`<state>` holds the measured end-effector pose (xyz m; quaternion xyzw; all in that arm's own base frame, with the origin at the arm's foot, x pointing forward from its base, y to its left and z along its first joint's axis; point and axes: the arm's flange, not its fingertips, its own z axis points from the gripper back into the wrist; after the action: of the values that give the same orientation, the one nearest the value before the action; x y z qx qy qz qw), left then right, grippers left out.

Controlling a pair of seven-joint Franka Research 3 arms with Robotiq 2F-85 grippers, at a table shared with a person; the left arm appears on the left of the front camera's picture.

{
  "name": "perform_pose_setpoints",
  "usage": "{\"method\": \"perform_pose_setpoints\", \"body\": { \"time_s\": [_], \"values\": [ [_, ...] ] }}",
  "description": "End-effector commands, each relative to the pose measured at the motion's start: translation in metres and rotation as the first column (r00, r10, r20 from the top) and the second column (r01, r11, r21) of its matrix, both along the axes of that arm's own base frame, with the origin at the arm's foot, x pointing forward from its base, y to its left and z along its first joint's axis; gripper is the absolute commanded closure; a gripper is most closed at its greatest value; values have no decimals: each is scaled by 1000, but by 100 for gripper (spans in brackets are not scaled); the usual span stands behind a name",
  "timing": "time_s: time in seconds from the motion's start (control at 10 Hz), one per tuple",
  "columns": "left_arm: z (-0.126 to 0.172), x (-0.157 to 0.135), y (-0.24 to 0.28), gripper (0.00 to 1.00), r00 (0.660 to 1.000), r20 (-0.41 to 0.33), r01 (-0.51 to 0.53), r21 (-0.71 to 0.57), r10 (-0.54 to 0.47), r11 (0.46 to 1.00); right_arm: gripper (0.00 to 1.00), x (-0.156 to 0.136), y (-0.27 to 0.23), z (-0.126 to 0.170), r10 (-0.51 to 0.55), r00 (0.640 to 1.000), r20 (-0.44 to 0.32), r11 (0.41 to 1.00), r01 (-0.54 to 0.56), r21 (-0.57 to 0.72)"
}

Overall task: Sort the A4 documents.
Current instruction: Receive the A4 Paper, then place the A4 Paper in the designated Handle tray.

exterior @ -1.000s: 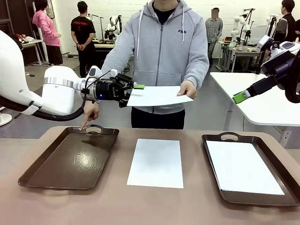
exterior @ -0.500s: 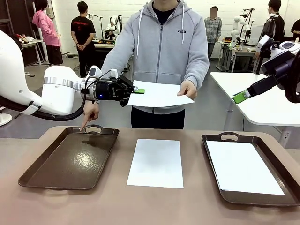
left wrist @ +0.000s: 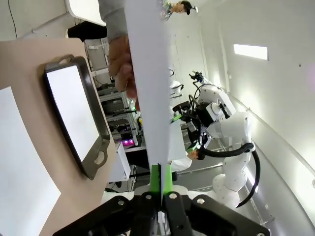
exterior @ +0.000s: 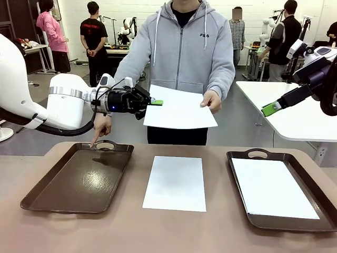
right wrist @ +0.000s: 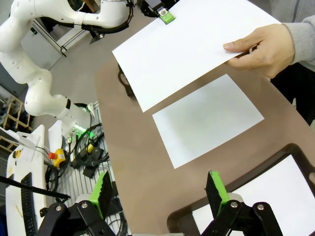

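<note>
The left gripper, part open a second ago, now clamps one edge of the thin white A4 paper sheet, held aloft with the person's hand on its opposite edge; handover judged begun, release outstanding. Left wrist view confirms the jaws pinching it edge-on; right wrist view shows the right gripper spread wide, empty.

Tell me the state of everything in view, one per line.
Raised white A4 paper sheet: clamped in left gripper, person's hand on far edge.
Middle white paper sheet: flat on table.
Third white paper sheet: flat in right dark brown tray.
Left dark brown tray: person's finger at its handle.
Right gripper: open, holding nothing.
</note>
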<state>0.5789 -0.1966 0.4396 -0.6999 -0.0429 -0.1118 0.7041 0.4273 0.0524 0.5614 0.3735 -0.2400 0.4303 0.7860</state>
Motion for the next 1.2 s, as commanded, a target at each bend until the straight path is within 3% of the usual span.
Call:
{"method": "perform_pose_setpoints", "body": {
  "time_s": [0.0, 1.1],
  "values": [
    [0, 2, 2, 100, 1000, -4, -19, -9, 19, 1000, 1, 1, 1, 0, 8, 1000, 5, 1000, -8, 8],
    [0, 2, 2, 100, 1000, -4, -19, -9, 19, 1000, 1, 1, 1, 0, 8, 1000, 5, 1000, -8, 8]
  ]
}}
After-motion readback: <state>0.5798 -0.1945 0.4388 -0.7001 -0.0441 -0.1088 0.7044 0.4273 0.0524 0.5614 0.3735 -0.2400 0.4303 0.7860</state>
